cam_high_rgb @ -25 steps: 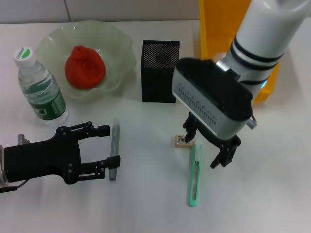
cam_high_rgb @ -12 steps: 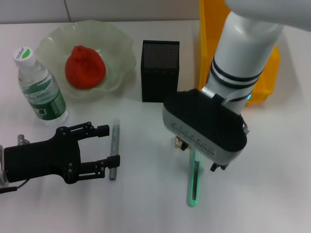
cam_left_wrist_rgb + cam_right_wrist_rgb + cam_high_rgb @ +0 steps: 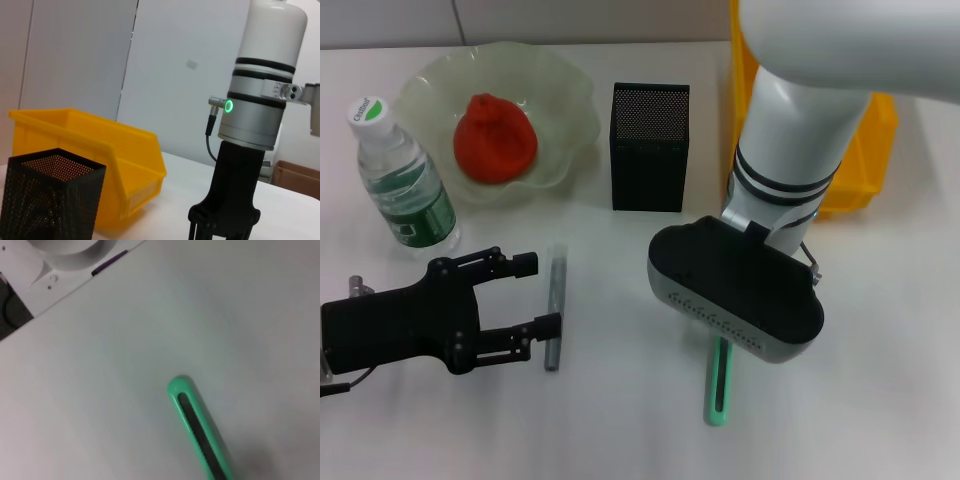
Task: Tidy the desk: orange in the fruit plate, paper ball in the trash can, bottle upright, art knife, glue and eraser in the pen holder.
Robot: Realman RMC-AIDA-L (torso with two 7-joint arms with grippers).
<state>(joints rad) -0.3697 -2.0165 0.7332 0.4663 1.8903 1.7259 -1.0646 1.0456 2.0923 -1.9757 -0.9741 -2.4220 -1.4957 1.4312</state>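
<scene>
A green art knife (image 3: 719, 385) lies on the white desk, its upper end under my right arm's wrist housing (image 3: 735, 295); it also shows in the right wrist view (image 3: 200, 430). The right gripper (image 3: 223, 222) hangs low over the desk in the left wrist view. The eraser is hidden under the housing. My left gripper (image 3: 535, 295) is open, level with the desk, its fingertips beside the grey glue stick (image 3: 554, 310). The orange (image 3: 495, 137) sits in the green fruit plate (image 3: 575, 95). The bottle (image 3: 405, 190) stands upright. The black mesh pen holder (image 3: 649, 147) stands behind. No paper ball is in view.
A yellow bin (image 3: 865, 150) stands at the back right, next to the pen holder; it also shows in the left wrist view (image 3: 100, 150) behind the pen holder (image 3: 50, 200). The bottle stands close to the left arm.
My right arm has come down over the knife and eraser, so its housing now hides the eraser. The left gripper has barely moved.
</scene>
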